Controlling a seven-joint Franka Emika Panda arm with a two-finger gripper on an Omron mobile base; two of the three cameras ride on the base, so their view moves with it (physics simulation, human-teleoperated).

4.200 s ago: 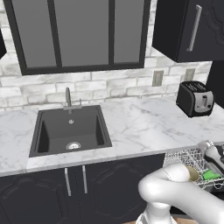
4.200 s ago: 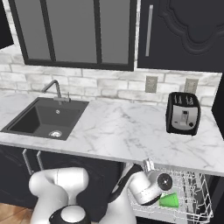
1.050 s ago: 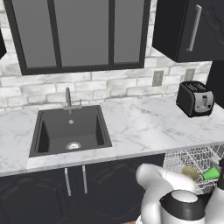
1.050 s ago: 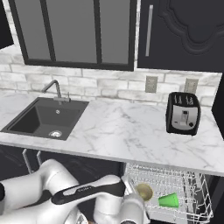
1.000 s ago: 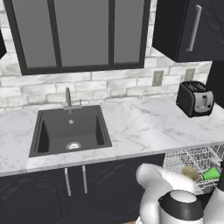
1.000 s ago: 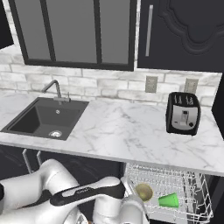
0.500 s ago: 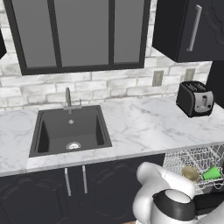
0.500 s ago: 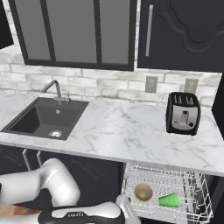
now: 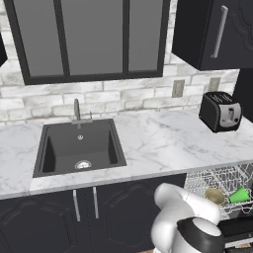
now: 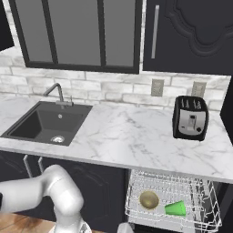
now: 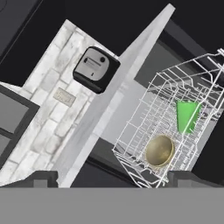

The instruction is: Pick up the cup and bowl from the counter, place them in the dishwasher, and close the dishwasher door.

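A: Which step is it on?

B: Loading looks finished. Nearest the robot, the gripper (image 11: 112, 179) has its two fingers spread wide with nothing between them, and it sits low under the counter edge looking up at the pulled-out rack (image 11: 144, 151). The bowl (image 10: 149, 199) and the green cup (image 10: 175, 208) both lie in that white wire rack, side by side, with the cup on its side.

A: So only the door is left?

B: That is my reading. The dishwasher (image 10: 132, 175) stands open beneath the counter (image 10: 136, 136). I cannot make out the dishwasher door plainly; it should be the black panel folded down below the rack, and the frames cut it off.

A: What does the next move need?

B: The rack probably has to slide back in first, or the door will not shut. Then the hand must get under the door's free edge and swing it up on its bottom hinge, with the fingers kept out of the wires.

A: What differs from a moment ago?

B: Earlier the arm lay lower across the right base view, and now its white elbow has risen at the lower left. In the left base view the arm has shifted slightly. The bowl, the cup, the sink (image 9: 79, 148) and, farthest off, the toaster (image 10: 190, 118) have not moved
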